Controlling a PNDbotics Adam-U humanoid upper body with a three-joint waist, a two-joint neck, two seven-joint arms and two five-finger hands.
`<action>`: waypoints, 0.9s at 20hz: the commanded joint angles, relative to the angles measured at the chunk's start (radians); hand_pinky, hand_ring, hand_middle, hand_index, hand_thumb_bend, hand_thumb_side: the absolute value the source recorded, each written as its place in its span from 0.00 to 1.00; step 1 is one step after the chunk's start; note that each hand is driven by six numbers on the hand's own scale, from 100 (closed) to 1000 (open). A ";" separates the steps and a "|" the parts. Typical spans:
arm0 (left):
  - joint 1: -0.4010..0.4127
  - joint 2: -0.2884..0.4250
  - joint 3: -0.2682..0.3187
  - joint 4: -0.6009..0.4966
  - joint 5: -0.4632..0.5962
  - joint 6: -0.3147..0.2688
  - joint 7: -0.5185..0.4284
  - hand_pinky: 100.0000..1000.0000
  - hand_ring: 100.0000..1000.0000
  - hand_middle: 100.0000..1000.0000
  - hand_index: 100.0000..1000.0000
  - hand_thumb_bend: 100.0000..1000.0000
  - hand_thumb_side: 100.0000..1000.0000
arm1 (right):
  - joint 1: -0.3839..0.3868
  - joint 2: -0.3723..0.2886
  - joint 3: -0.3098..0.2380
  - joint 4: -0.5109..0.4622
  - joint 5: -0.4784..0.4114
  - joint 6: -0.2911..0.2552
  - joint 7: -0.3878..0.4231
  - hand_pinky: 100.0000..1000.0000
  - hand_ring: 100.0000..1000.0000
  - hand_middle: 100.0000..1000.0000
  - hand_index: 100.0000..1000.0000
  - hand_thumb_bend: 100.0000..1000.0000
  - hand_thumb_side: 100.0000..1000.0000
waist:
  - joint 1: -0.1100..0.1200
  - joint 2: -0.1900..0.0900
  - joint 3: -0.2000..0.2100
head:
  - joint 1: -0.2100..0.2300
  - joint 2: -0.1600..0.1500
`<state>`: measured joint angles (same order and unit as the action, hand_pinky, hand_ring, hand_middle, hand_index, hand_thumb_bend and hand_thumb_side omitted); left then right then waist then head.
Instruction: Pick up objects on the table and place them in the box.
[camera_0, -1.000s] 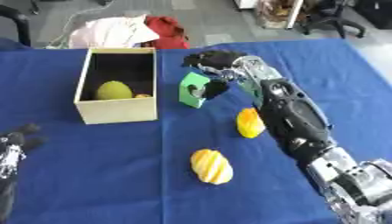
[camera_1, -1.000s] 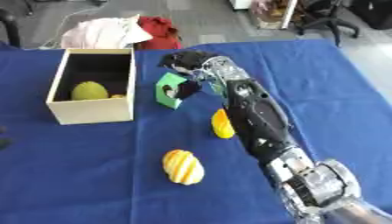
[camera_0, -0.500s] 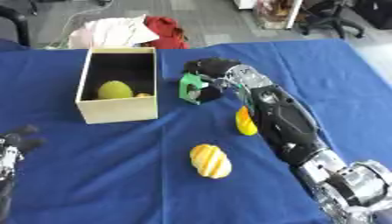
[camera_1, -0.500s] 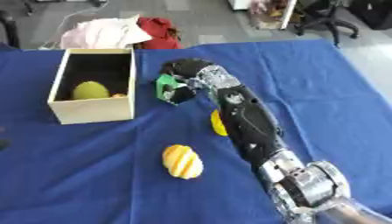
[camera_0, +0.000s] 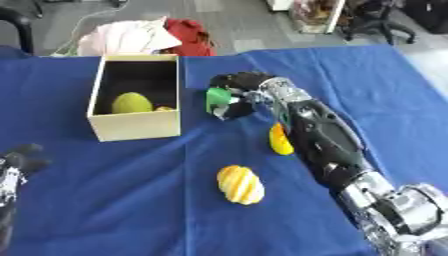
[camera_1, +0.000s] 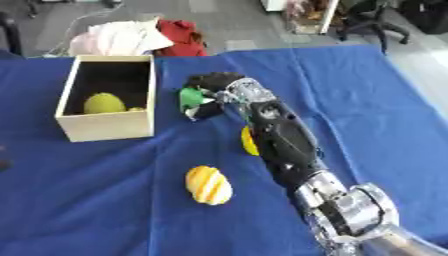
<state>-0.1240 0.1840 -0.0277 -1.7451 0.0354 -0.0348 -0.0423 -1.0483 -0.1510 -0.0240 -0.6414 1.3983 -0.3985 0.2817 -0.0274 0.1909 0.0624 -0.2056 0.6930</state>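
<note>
Currently green block (camera_0: 216, 96) is gripped by right hand (camera_0: 241, 89), fingers curled round it, near surface's far edge, just beside box (camera_0: 136, 127). Judged light, rigid, non-fragile; flat sides are best pinched. Left hand (camera_0: 16, 165) seen at near-left edge, finger state cannot be told.

Right arm extended diagonally forward; right hand (camera_0: 238, 89) with fingers (camera_0: 229, 80) curled, something green pinched beneath them. Left hand (camera_0: 17, 162) idle at lower left edge.

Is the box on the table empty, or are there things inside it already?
Not empty. The open box holds a yellow-green fruit and a small orange thing beside it.
</note>
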 joint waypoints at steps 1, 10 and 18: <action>-0.008 0.005 0.000 -0.016 0.003 -0.002 -0.001 0.90 0.70 0.73 0.78 0.00 0.69 | 0.006 -0.021 0.003 0.011 -0.026 0.000 0.001 0.47 0.53 0.87 0.98 0.00 0.15 | 0.012 0.001 -0.002 | -0.004 -0.012; -0.008 0.008 -0.001 -0.015 0.003 -0.002 -0.002 0.90 0.70 0.73 0.78 0.00 0.69 | -0.028 -0.041 0.016 -0.100 -0.146 -0.048 -0.098 0.33 0.40 0.78 0.94 0.00 0.11 | 0.011 -0.003 -0.003 | -0.007 -0.012; -0.011 0.012 -0.005 -0.015 0.003 -0.002 -0.007 0.90 0.70 0.73 0.78 0.00 0.69 | -0.103 -0.043 0.053 -0.204 -0.334 -0.099 -0.060 0.34 0.40 0.77 0.94 0.00 0.11 | 0.006 -0.008 0.002 | -0.016 -0.012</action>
<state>-0.1248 0.1841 -0.0309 -1.7451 0.0355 -0.0349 -0.0439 -1.1225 -0.1739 0.0232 -0.8092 1.0957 -0.4878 0.2145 -0.0274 0.1910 0.0638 -0.2171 0.6928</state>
